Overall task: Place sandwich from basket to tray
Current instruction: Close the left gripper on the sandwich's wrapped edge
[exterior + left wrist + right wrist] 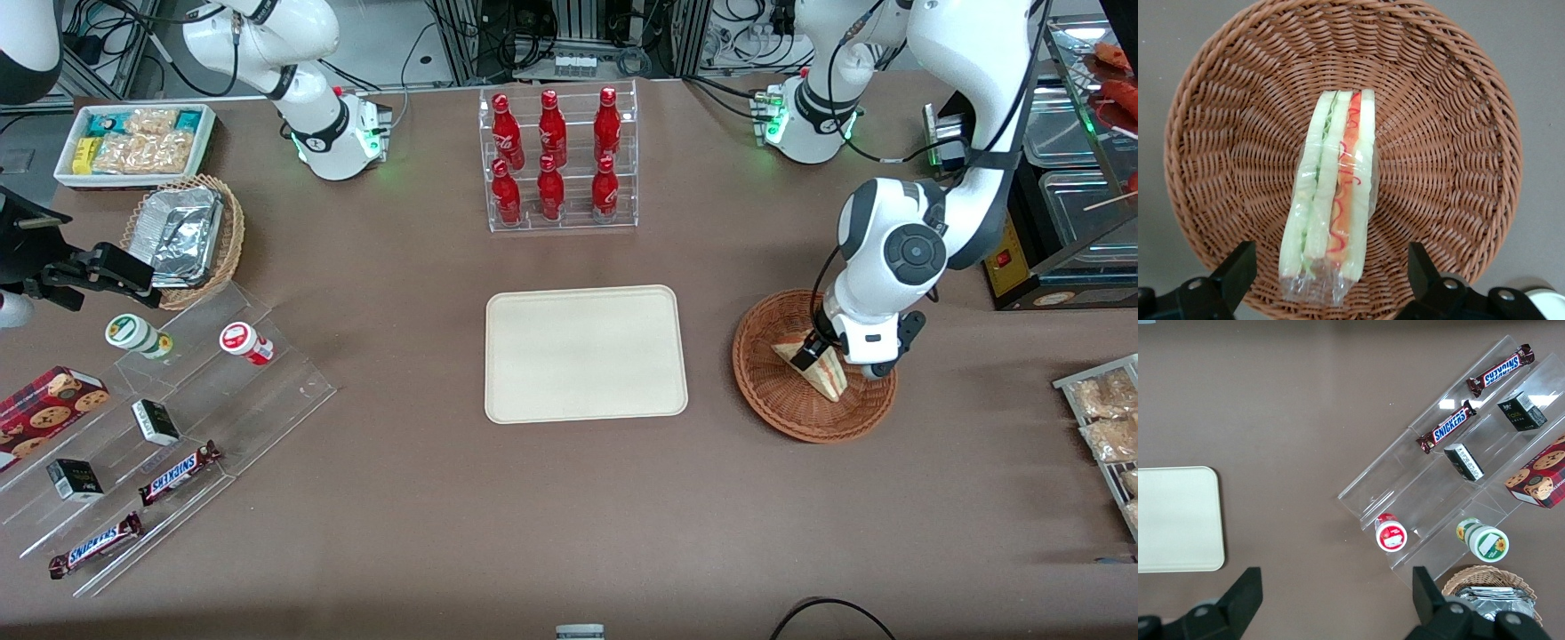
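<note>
The sandwich point(833, 379) point(1335, 207), a plastic-wrapped white-bread wedge with green and red filling, lies in the round reddish-brown basket point(782, 418) point(1211, 153). My left gripper point(820, 352) point(1331, 273) hangs low over the basket, open, with its dark fingers point(1238, 267) straddling one end of the sandwich and a gap on each side. Nothing is held. The cream rectangular tray point(585, 353) point(1175, 520) lies bare at the table's middle, beside the basket toward the parked arm's end.
A clear rack of red bottles point(558, 160) stands farther from the front camera than the tray. A stepped acrylic display point(178, 444) with snack bars, a tan foil-filled basket point(222, 258) and a white snack bin point(62, 173) lie toward the parked arm's end. Snack packets point(1102, 418) lie at the working arm's end.
</note>
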